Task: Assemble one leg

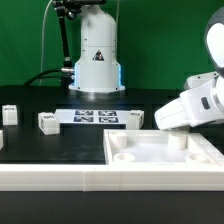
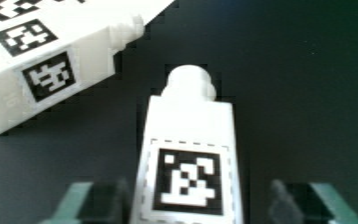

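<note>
In the wrist view a white leg (image 2: 194, 140) with a square tag on its face and a round tip lies lengthwise between my fingers (image 2: 91, 205), over the dark table. There is a dark gap on each side, so my gripper (image 2: 197, 202) is open and straddles it without touching. Another white leg (image 2: 51, 60), with tags on its side, lies to the left of the leg's tip. In the exterior view my gripper (image 1: 176, 135) hangs low at the panel's (image 1: 160, 152) far right corner, and the hand hides most of this leg.
The marker board (image 1: 97, 117) lies mid-table in front of the robot base. Loose legs sit at the exterior view's left (image 1: 8, 114), (image 1: 47, 121), and one sits right of the board (image 1: 133, 120). The panel fills the front.
</note>
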`<state>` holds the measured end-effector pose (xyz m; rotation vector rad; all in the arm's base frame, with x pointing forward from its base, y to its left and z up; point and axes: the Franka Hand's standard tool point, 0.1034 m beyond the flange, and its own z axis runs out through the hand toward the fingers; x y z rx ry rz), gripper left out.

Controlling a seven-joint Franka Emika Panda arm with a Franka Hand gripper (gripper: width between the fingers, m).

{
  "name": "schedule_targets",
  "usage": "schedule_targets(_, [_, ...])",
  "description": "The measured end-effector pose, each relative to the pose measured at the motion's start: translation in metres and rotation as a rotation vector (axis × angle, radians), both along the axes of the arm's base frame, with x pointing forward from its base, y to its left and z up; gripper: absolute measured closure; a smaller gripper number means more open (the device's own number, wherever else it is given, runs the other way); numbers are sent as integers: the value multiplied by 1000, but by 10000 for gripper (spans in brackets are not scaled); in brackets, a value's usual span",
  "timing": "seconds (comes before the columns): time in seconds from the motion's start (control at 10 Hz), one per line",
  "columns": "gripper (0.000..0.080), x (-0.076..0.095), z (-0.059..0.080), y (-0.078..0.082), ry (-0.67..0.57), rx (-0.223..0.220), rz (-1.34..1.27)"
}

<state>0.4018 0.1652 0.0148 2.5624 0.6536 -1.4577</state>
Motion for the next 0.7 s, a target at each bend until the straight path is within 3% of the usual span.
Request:
schedule_targets(0.1, [509, 0, 0, 0, 0, 0, 0])
schedule_targets(0.5, [509, 0, 0, 0, 0, 0, 0])
schedule_targets(0.6, [509, 0, 5, 0, 11, 13, 0])
schedule_targets(0.7, [509, 2, 20, -1, 24, 35, -9])
